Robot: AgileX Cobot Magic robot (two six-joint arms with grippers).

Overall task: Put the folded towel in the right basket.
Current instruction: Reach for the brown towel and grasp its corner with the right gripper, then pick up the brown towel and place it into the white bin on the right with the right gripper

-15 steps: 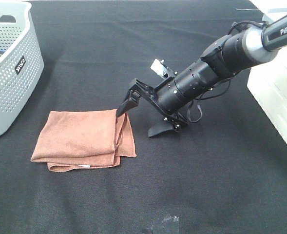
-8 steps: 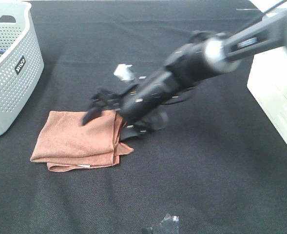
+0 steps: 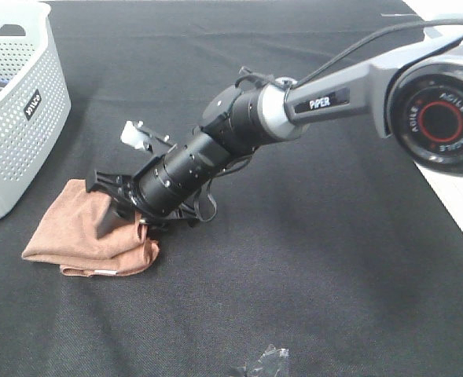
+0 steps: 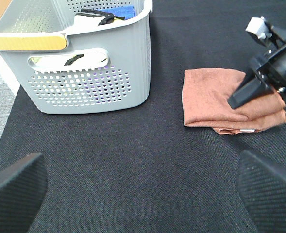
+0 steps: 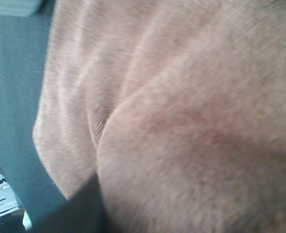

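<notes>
Under right gripper: folded brown towel, bunched on black table, one black finger pressing its top; spread or pinching, cannot tell. Grey basket just beyond towel. Left gripper spread wide, empty.

The towel is soft, napped brown cloth, matt. Beside it, the basket is smooth perforated grey plastic; the tabletop wears coarse black fabric.

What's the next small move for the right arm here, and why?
Probably close the right gripper firmly on the folded towel before any lift. One finger presses on the bunched cloth, which fills the right wrist view, and the towel lies by the grey basket, not yet lifted.
</notes>
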